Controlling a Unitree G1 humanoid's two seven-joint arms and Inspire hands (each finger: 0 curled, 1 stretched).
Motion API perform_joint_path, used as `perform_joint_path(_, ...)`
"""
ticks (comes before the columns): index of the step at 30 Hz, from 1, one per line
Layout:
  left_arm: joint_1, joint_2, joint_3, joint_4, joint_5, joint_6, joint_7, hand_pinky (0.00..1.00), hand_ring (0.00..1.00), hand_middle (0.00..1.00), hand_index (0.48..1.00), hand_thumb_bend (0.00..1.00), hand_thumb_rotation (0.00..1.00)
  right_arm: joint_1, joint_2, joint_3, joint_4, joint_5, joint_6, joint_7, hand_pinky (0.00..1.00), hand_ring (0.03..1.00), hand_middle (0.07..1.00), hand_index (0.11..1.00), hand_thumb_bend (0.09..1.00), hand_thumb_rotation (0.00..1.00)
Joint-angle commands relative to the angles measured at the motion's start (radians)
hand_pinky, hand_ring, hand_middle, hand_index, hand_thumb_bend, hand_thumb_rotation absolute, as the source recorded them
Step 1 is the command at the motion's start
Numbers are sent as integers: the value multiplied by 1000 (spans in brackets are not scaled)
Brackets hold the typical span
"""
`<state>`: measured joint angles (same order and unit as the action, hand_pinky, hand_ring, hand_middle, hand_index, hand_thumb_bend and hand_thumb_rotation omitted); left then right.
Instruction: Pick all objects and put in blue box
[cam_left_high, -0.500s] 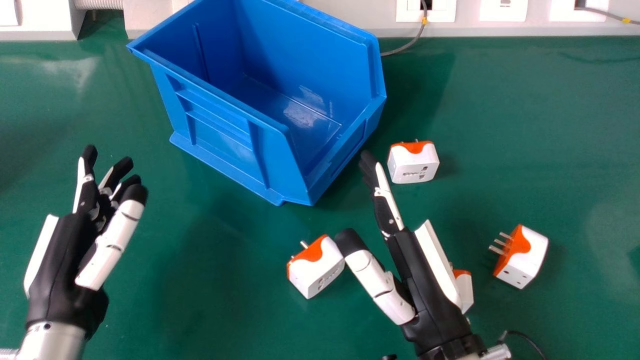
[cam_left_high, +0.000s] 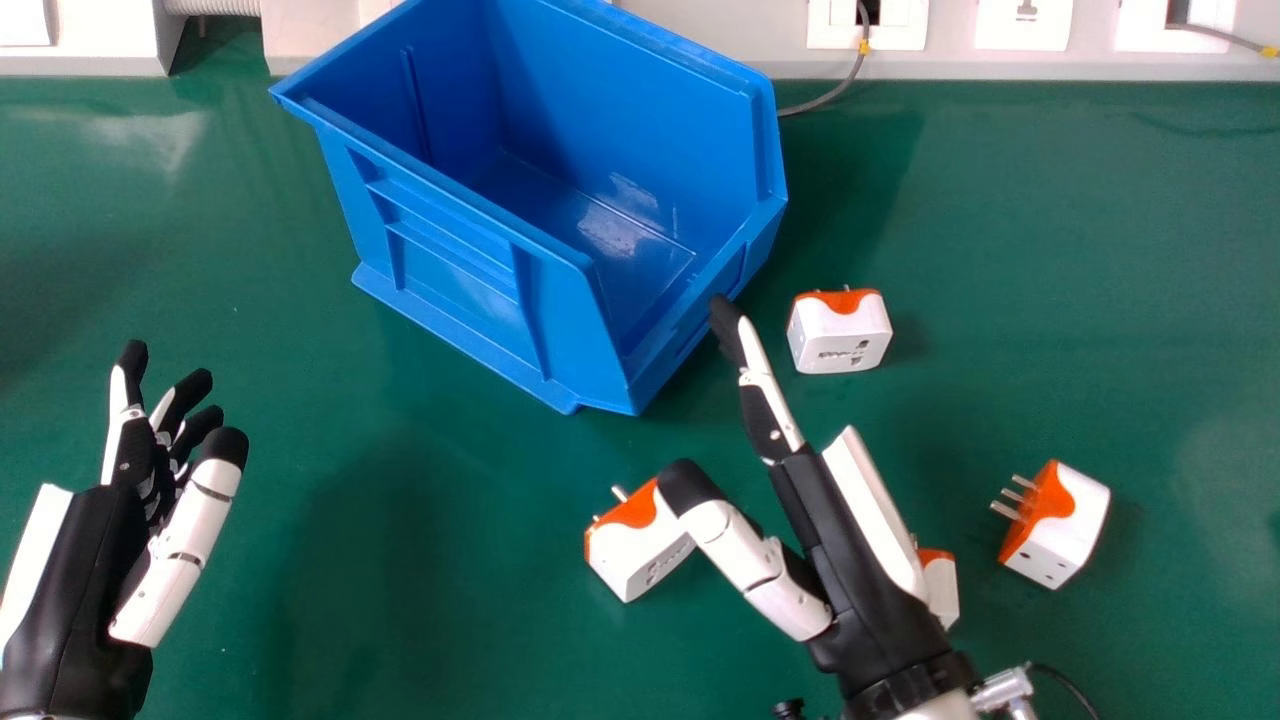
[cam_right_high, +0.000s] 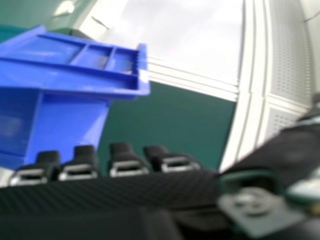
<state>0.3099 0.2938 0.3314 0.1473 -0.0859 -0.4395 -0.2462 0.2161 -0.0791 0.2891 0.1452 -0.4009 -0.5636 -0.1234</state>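
In the head view my left hand (cam_left_high: 100, 570) is at the lower left, its fingers relaxed and holding nothing. My right hand (cam_left_high: 830, 530), fingers straight, is over the table right of centre; its thumb overlaps a white-and-orange adapter (cam_left_high: 640, 545), contact unclear. A second adapter (cam_left_high: 840, 335) lies right of the blue box (cam_left_high: 460, 260), a third (cam_left_high: 1058, 525) farther right with its pins pointing left. Another adapter (cam_left_high: 940, 588) is partly hidden behind my right hand. The box's inside holds no object. In the right hand view are my right hand (cam_right_high: 127, 162) and the blue box (cam_right_high: 70, 120).
The green table (cam_left_high: 1050, 250) extends on both sides of the box. Behind it runs a pale wall panel (cam_left_high: 740, 60) with sockets and a grey cable (cam_left_high: 845, 85). A thin black cable (cam_left_high: 1065, 685) lies near my right wrist.
My left hand has moved down and to the left. My right hand's fingertips have shifted slightly left. Box and adapters all appear a little farther right and lower in the head view.
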Motion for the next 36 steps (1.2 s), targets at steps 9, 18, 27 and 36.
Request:
perform_joint_path(9, -7, 9, 3, -21, -15, 23, 3, 909, 951, 970, 952, 536, 781, 7, -1, 0, -51, 22, 14, 16, 1000, 1000, 1000, 1000, 326, 1000)
perform_joint_path(18, -14, 17, -2, -10, 13, 5, 10, 914, 953, 971, 952, 523, 757, 38, -11, -12, -124, 22, 57, 35, 1000, 1000, 1000, 1000, 328, 1000)
perform_joint_path(27, -15, 21, -15, -29, 22, 29, 12, 902, 945, 966, 945, 565, 723, 51, -23, -32, -183, 29, 117, 54, 1000, 1000, 1000, 1000, 370, 1000)
perform_joint_path(36, -15, 14, -20, -49, 5, 45, 8, 895, 939, 964, 943, 588, 700, -76, -121, -105, -260, -56, 254, 107, 998, 1000, 1000, 1000, 406, 1000)
